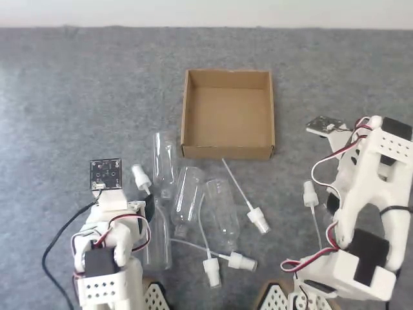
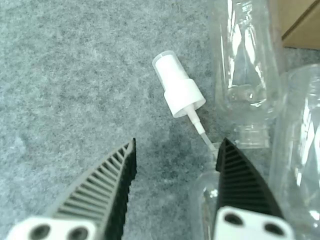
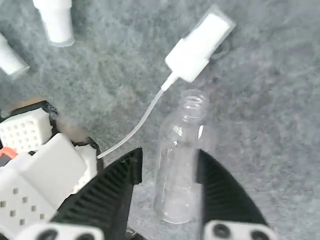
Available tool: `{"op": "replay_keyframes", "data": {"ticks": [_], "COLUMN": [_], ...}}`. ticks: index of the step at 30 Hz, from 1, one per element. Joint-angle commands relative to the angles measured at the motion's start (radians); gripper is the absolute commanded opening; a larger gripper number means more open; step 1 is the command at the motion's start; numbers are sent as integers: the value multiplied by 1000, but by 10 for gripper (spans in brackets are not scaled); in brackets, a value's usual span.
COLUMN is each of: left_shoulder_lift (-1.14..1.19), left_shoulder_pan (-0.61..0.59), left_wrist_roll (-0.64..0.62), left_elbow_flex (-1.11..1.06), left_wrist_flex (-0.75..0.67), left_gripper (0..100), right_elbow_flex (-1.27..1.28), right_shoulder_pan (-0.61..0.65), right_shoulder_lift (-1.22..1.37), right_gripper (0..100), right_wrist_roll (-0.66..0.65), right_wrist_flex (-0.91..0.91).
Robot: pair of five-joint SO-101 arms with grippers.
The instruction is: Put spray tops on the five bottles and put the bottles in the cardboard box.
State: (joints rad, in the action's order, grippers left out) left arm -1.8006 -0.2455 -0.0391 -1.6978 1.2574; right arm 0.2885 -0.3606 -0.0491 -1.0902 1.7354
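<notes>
Listing the task's stock: the open cardboard box (image 1: pixel 226 152) stands on the grey table surface (image 1: pixel 64 97), with nothing in it. Four clear plastic bottles lie uncapped just in front of it, among them a bottle nearest the box (image 1: pixel 164 160). A further bottle (image 3: pixel 182 165) lies under the right arm. The spray tops are loose among the bottles, none fitted.

Handling, as judged: the bottles look light, thin-walled and smooth, so they are likely to roll or dent. Hold them across the body, close to the stiffer neck. The spray tops are small and rigid with thin, whippy dip tubes, so take each by its collar, not the tube.

Left gripper (image 2: pixel 178 145): the jaws stand wide apart and hold nothing. They are low over the table just short of a white spray top (image 2: pixel 177 90), whose dip tube runs to the right jaw's tip. One jaw overlaps another bottle's shoulder (image 2: pixel 205 200).

Right gripper (image 3: pixel 167 154): the jaws are apart, one on each side of the lying bottle's body. Contact cannot be told, and nothing is lifted. A capped spray top (image 3: pixel 197 45) lies just beyond the bottle's mouth.
</notes>
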Motion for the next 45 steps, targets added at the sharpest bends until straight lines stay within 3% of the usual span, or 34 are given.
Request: {"op": "replay_keyframes", "data": {"ticks": [1,26,34,45], "left_shoulder_lift": [-23,-23,-23,-23], "left_shoulder_pan": [-5,-5,-5,-5], "left_wrist_roll": [0,0,0,0], "left_elbow_flex": [13,13,13,13], "left_wrist_flex": [5,5,5,5], "left_gripper": [246,246,246,246], "right_elbow_flex": [-44,336,327,60], "right_shoulder_pan": [10,-4,-65,-91], "right_shoulder_lift": [-64,-65,-76,-76], "right_gripper": [264,270,50,35], "right_wrist_roll": [17,14,-49,-46], "right_wrist_flex": [24,-404,-381,-104]}}
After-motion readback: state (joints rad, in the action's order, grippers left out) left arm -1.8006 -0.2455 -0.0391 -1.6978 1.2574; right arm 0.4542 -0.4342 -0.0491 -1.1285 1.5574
